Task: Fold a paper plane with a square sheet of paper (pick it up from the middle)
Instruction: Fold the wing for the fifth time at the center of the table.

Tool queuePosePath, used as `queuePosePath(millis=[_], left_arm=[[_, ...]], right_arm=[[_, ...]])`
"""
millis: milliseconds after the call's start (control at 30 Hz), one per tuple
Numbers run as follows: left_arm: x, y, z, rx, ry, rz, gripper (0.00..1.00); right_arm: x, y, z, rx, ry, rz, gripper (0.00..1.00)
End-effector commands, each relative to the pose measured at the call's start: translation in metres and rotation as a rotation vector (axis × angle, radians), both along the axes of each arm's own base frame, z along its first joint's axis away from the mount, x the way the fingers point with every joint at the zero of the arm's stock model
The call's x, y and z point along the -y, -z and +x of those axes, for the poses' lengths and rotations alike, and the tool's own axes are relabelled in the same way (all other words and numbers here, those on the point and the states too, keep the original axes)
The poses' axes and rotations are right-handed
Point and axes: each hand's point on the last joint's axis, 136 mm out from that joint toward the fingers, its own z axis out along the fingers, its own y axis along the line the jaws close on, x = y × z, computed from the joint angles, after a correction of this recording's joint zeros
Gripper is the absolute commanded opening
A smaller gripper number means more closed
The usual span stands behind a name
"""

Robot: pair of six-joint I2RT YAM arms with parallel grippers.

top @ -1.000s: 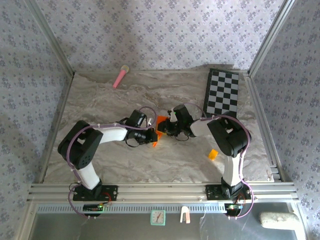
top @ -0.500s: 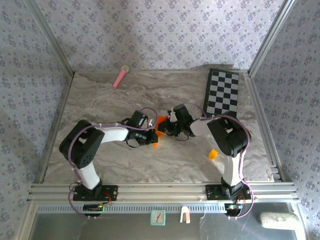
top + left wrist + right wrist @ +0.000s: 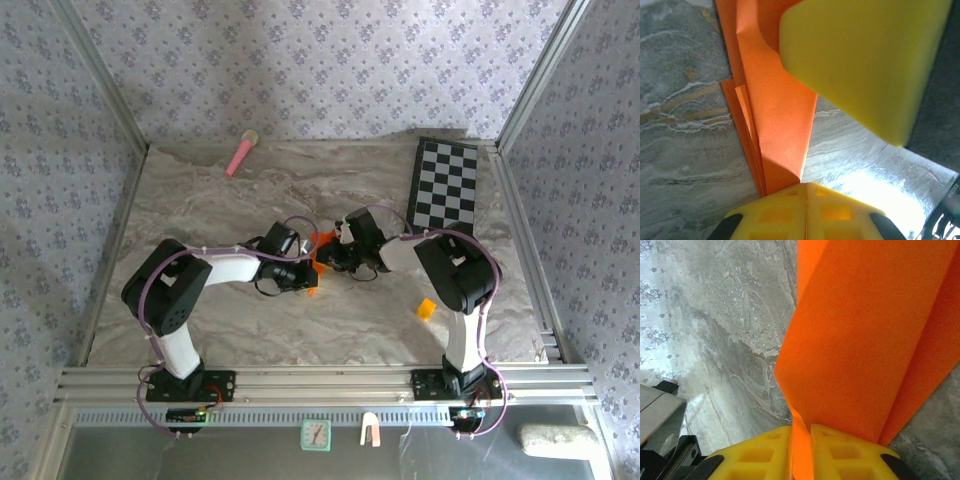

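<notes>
we are holding the folded orange paper above the middle of the table, our left gripper and right gripper both clamping its edges.

My right gripper pinches a folded sheet of bright orange paper between its two yellow ribbed fingers; the sheet fans out above the grey marbled tabletop.

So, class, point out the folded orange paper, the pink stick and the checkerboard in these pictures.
orange paper [image 3: 865, 340], right wrist view, on its broad flat face.
pink stick [image 3: 240, 154], top external view, middle of its shaft.
checkerboard [image 3: 446, 186], top external view, centre of the board.
</notes>
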Motion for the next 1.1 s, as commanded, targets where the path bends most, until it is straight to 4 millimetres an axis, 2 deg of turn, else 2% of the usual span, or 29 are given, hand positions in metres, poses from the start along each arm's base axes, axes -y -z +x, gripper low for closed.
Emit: queuePosePath(millis=[0, 500, 1067], left_arm=[[-0.005, 0.011, -0.011, -0.048, 0.015, 0.057, 0.08], [-0.021, 0.018, -0.030, -0.069, 0.012, 0.131, 0.06], [-0.026, 0.018, -0.045, -0.087, 0.039, 0.175, 0.02]], right_arm=[[0.013, 0.036, -0.012, -0.079, 0.019, -0.114, 0.17], [0.028, 0.054, -0.015, -0.151, 0.071, -0.207, 0.15], [0.038, 0.067, -0.016, -0.204, 0.098, -0.290, 0.15]])
